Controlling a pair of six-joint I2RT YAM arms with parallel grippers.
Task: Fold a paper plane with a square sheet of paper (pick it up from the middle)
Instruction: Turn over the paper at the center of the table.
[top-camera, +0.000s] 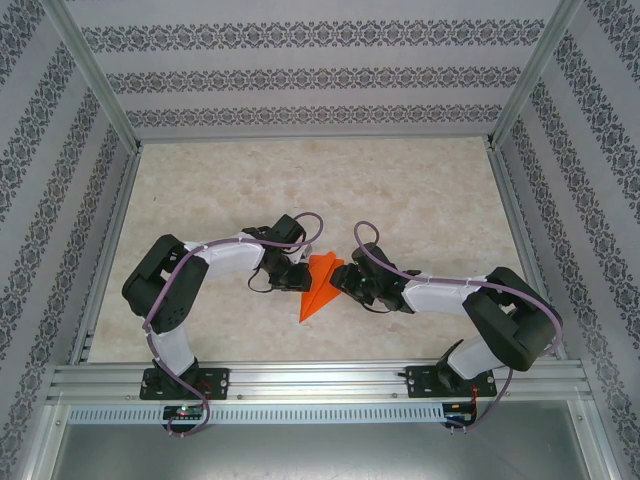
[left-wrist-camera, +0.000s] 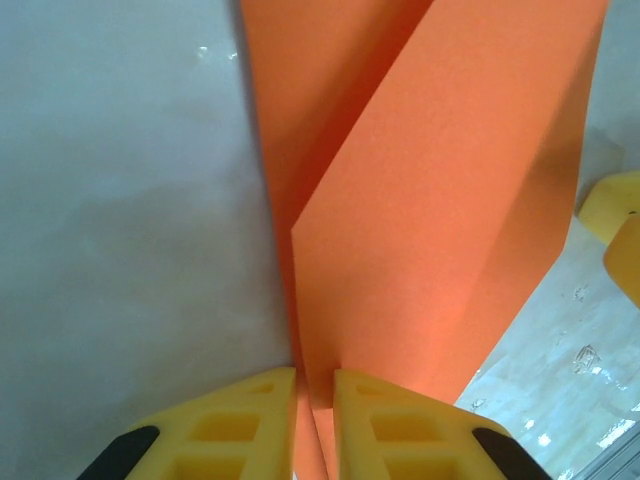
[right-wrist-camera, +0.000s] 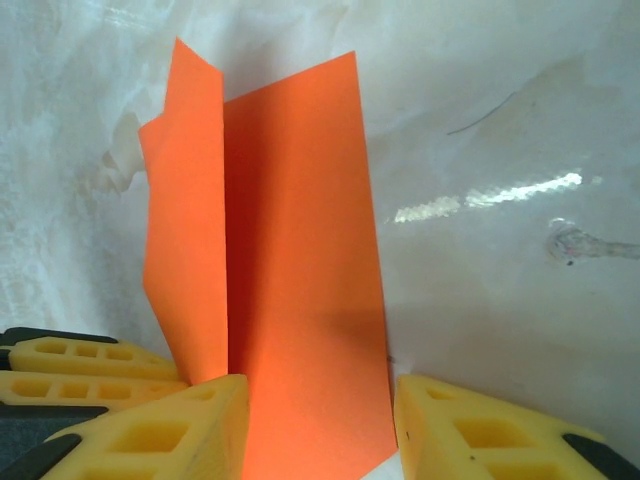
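The left gripper (left-wrist-camera: 315, 378), nearly closed, pinches the paper plane (left-wrist-camera: 450, 250) at its left edge. The right gripper (right-wrist-camera: 320, 390) stands open astride it. The paper is probably light, floppy and easily creased, so grip along folds.

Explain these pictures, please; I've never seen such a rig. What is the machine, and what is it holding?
Two robot arms, a left arm and a right arm, stand on a table. One picture looks down from above; the other two come from cameras on the wrists. Between the arms sits an orange paper, folded to a point. The left gripper is shut on its edge; the right gripper is open, its yellow fingers either side of the paper.
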